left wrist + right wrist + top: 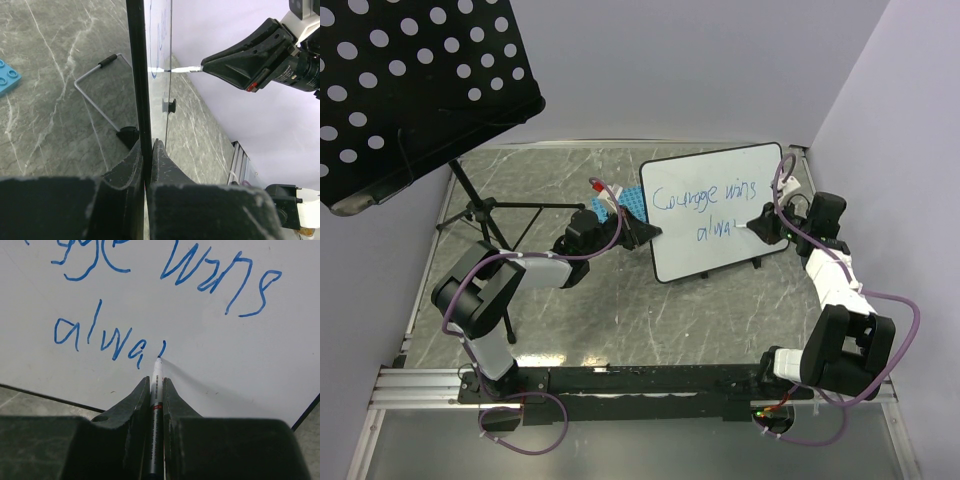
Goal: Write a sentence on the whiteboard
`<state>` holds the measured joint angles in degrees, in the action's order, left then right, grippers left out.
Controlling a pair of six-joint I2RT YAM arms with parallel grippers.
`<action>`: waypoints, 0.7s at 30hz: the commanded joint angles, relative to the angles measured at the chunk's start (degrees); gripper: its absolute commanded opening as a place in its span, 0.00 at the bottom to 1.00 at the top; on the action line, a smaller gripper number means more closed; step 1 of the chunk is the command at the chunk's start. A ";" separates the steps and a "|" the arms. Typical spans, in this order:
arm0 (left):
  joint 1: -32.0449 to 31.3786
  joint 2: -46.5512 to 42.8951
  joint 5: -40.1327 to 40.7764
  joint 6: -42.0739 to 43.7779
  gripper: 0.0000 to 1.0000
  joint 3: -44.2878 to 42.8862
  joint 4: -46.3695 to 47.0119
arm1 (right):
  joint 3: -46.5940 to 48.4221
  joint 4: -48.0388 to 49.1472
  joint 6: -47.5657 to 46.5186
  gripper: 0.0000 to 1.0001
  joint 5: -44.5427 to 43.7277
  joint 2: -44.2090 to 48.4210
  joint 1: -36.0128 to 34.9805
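On the table the whiteboard stands upright. My left gripper is clamped on its left edge. My right gripper is closed around a marker, whose tip touches the board after the sentence, which reads "Courage wins alwa" in blue.

The blue handwritten sentence loses the start of its upper line to the right wrist view's top edge. The barrel of the slim white marker vanishes between the dark fingers. From above, the small blue studded building-block plate is partly hidden, seemingly behind the large white rectangular whiteboard.
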<state>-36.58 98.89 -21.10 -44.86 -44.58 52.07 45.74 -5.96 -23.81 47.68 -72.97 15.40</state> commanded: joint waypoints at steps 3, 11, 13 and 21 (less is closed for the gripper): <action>-0.69 0.16 -3.15 4.70 0.01 -0.25 1.98 | -0.91 -3.01 -3.17 0.00 0.31 1.34 -0.02; -0.60 -0.19 -3.07 5.05 0.01 -0.25 1.54 | 1.02 0.50 -0.01 0.00 -2.06 0.81 0.16; -0.60 -0.28 -2.98 5.05 0.01 -0.16 1.45 | 1.98 1.21 0.69 0.00 -2.50 0.29 0.16; -0.69 -0.10 -3.07 5.05 0.01 -0.25 1.63 | 4.62 2.88 2.10 0.00 -3.73 -1.12 0.07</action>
<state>-36.58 98.89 -21.21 -44.71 -44.58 52.25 47.13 -6.59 -22.46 45.10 -73.28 15.40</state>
